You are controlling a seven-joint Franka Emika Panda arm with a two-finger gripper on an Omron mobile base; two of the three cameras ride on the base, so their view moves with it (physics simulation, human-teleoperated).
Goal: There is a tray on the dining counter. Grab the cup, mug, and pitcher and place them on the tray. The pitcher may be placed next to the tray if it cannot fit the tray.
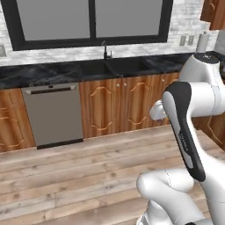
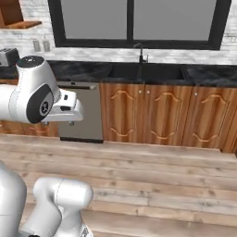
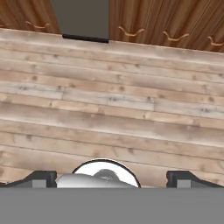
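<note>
- One dishwasher point(image 1: 52, 114), steel-fronted, set under the far bench.
- One sink point(image 2: 152, 72) sunk in the black bench point(image 1: 39, 72) top.
- One faucet point(image 1: 106, 50), dark, behind the sink.
- One window point(image 1: 90, 19) with two panes in a black frame.
- Three wood cabinet doors point(image 2: 166, 115) counted in the right base view, right of the dishwasher.
- One toaster point(image 2: 8, 56) at the far left of the bench in the right base view.
- One paper towel roll point(image 1: 202, 42) at the far right in the left base view.
- Two wall outlets point(image 1: 186, 40) side by side.
- One end effector point(image 3: 111, 178), two dark fingertips point(image 3: 40, 178) set wide apart.
- One plank floor point(image 3: 113, 109).
</note>
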